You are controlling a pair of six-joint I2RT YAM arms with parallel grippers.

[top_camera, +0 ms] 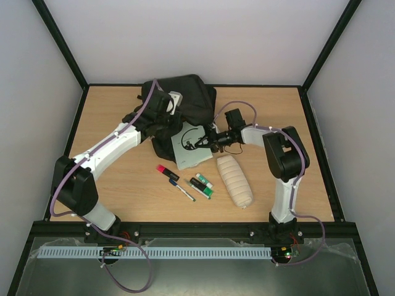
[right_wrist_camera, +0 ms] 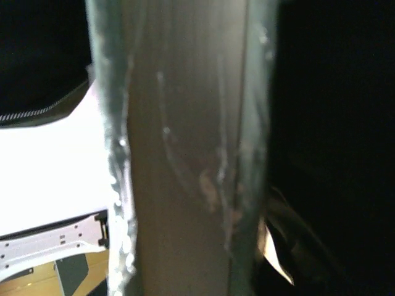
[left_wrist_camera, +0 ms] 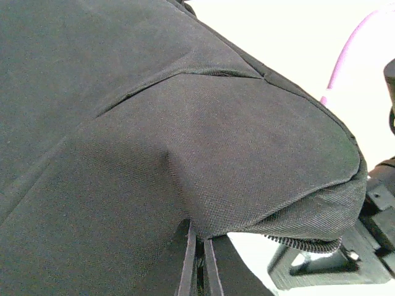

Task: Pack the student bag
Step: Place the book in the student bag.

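The student bag (top_camera: 194,92) is a large black backpack lying at the back middle of the table. My left gripper (top_camera: 165,123) is at its near left edge, shut on a fold of the bag's black fabric (left_wrist_camera: 154,123); its fingertips (left_wrist_camera: 187,271) pinch the cloth above the zip. My right gripper (top_camera: 207,139) is shut on a flat grey-white book (top_camera: 188,149), which lies half under the bag's raised flap. In the right wrist view the glossy grey book (right_wrist_camera: 185,154) fills the middle and hides the fingers, with the dark bag (right_wrist_camera: 333,92) around it.
Near of the book on the wooden table lie a red-capped marker (top_camera: 166,172), a dark pen (top_camera: 182,190) and two green markers (top_camera: 201,186). A beige cylindrical pencil case (top_camera: 234,180) lies to their right. Black frame rails run along the table edges.
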